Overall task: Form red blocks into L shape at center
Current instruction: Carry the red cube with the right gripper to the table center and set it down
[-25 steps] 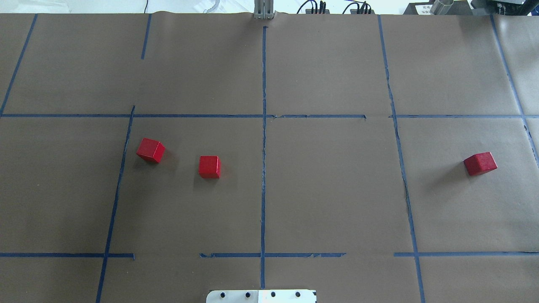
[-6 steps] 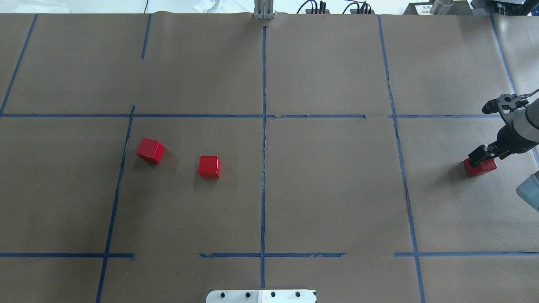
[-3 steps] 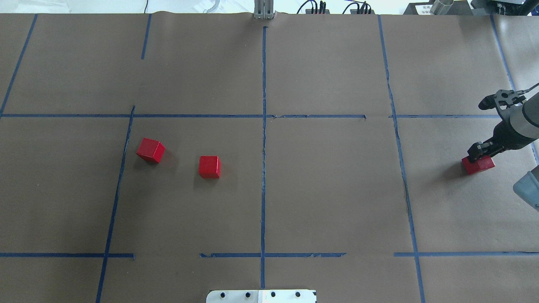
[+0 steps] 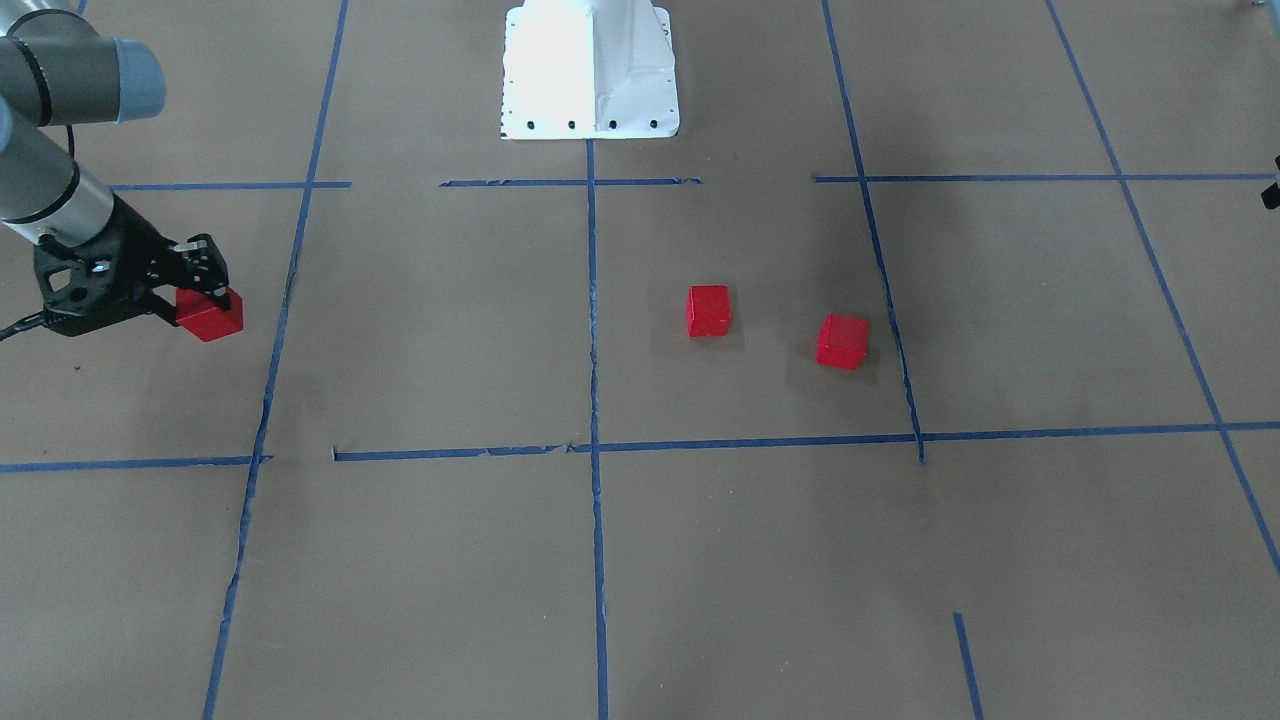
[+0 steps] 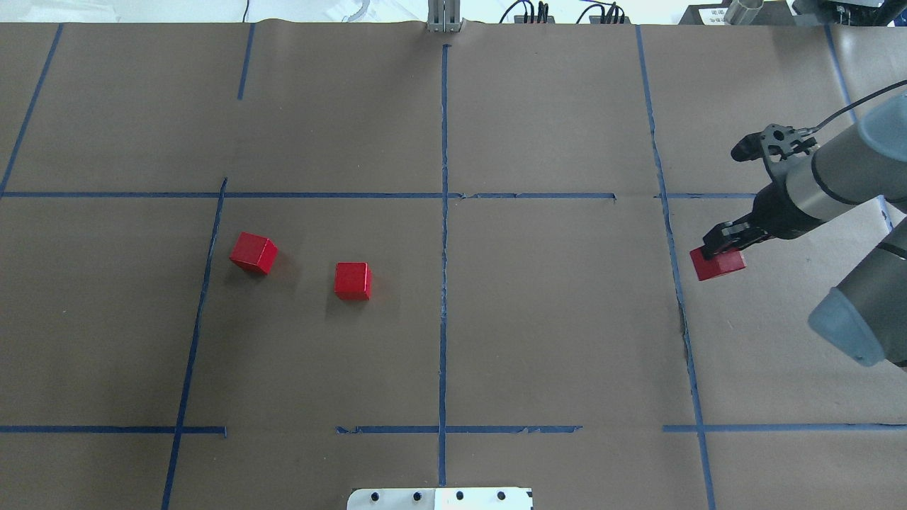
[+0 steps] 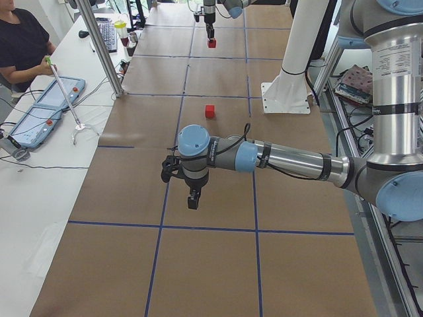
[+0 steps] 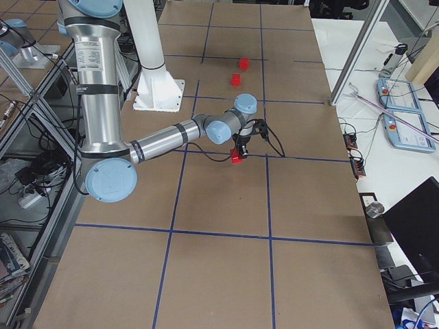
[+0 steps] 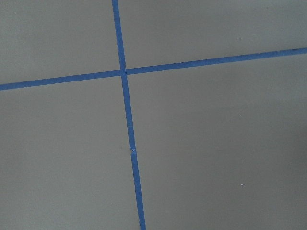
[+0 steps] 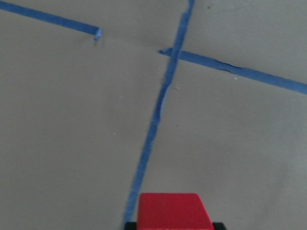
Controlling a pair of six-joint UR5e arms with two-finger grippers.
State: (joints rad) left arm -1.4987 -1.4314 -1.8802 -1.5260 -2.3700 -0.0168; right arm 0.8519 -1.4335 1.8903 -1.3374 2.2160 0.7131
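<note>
My right pincer (image 5: 717,249) grips a red block (image 5: 719,266) from above, its black fingers (image 5: 730,237) closed on opposite faces. The cube's lower part shows just beneath the tips. The block hangs over the middle row of the taped grid on my right side, just beyond the long blue tape line (image 5: 672,234) that bounds the centre-right square. From across the table, the same cube (image 4: 210,315) juts out ahead of the pincer (image 4: 203,290), red against the brown paper table (image 4: 420,330). In my right wrist view it fills the bottom edge, with a dark pad at each lower corner. It is clear of the paper.

The other two red blocks lie free in the centre-left square on my left side, well apart from the pincer. The inner block (image 5: 353,281) sits closer to the middle tape line. The outer block (image 5: 254,253) is turned at an angle near the square's far-left border, with a gap between the pair.

My left pincer (image 6: 192,200) points down over a tape line at the table's left end. It shows only in the side camera, and it is open.
</note>
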